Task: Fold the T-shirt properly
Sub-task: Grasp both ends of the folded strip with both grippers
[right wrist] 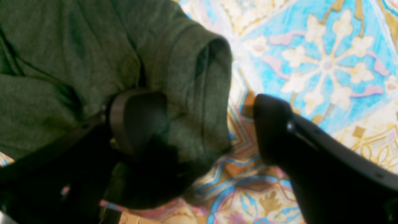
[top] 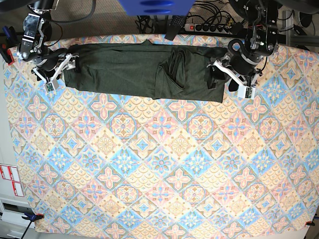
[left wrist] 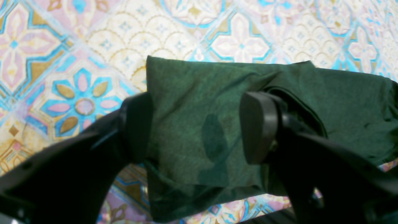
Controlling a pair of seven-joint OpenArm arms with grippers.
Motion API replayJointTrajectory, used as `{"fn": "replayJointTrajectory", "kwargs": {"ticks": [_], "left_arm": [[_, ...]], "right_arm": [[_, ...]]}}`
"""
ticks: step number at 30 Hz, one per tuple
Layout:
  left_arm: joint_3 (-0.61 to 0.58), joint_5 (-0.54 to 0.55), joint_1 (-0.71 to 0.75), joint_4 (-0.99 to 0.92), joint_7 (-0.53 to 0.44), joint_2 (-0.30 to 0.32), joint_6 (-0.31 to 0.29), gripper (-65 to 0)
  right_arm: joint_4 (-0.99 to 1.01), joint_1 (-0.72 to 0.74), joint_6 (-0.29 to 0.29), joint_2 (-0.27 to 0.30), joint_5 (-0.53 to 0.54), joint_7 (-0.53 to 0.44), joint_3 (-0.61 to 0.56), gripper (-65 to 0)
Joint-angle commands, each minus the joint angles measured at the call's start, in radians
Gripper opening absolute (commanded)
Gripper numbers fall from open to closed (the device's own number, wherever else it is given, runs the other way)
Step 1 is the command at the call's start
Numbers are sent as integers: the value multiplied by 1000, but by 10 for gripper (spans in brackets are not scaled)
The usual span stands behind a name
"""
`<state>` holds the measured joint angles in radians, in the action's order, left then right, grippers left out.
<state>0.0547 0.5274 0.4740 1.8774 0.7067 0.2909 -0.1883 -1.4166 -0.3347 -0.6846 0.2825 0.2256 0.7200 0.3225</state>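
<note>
We have the T-shirt [top: 144, 72] folded into a long band; crosswise folds remain. Left end effector [left wrist: 196, 127] and right end effector [right wrist: 211, 127] straddle its ends, both released.

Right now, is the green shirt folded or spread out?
Folded: the dark olive-green knit T-shirt lies as one long narrow band, layers overlapping near its middle.

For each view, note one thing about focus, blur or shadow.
Left wrist: jaws blurred, casting a shadow on the T-shirt. Right wrist: soft focus throughout, the T-shirt's hem fuzzy. Base: evenly lit, the patterned tablecloth sharp.
</note>
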Motion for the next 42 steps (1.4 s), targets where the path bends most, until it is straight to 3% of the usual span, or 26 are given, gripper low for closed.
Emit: {"fn": "replayJointTrajectory", "kwargs": {"ticks": [1, 6, 12, 18, 29, 33, 37, 42], "left_arm": [[3, 7, -4, 14, -20, 4, -4, -258], [3, 7, -5, 14, -20, 4, -4, -258], [3, 7, -5, 14, -20, 4, -4, -258], [3, 7, -5, 14, -20, 4, -4, -258], [3, 6, -24, 12, -20, 4, -4, -259], [3, 6, -24, 12, -20, 3, -4, -259], [3, 7, -24, 12, -20, 3, -4, -259], [3, 7, -25, 12, -20, 3, -4, -259]], "right_arm": [[-10, -1, -14, 8, 11, 29, 2, -148], [-10, -1, -14, 7, 82, 66, 2, -163], [-10, -1, -14, 7, 168, 85, 2, -282], [-8, 1, -14, 7, 173, 86, 2, -370], [-8, 9, -14, -13, 174, 191, 8, -512], [-8, 9, -14, -13, 243, 204, 4, -542], [1, 10, -14, -13, 315, 204, 4, -642], [3, 53, -14, -13, 323, 203, 8, -649]]}}
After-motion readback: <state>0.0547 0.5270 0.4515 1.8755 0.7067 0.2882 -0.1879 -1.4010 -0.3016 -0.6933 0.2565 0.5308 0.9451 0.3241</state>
